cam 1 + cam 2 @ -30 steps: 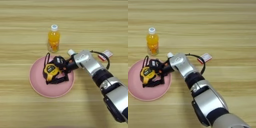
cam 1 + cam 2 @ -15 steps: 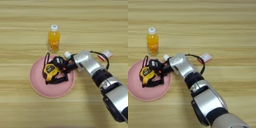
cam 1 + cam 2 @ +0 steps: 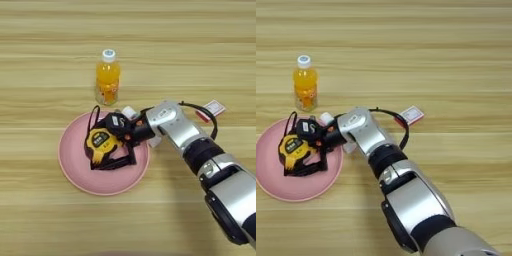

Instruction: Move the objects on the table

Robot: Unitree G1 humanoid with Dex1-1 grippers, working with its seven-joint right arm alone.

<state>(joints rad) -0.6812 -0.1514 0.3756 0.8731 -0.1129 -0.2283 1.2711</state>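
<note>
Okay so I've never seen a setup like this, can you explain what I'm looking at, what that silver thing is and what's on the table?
Both pictures come from a stereo camera on a humanoid robot's head, looking down at a light wood-grain table; they show the same scene from the left and the right eye. The silver forearm is the robot's right arm, ending in a black two-fingered gripper. It reaches over a large pink round plate, at a yellow-black tape measure with a black strap lying on the plate. Whether the gripper is holding it is unclear. Behind the plate stands a small orange-juice bottle with a white cap. A small flat red-white packet lies to the right.
</note>
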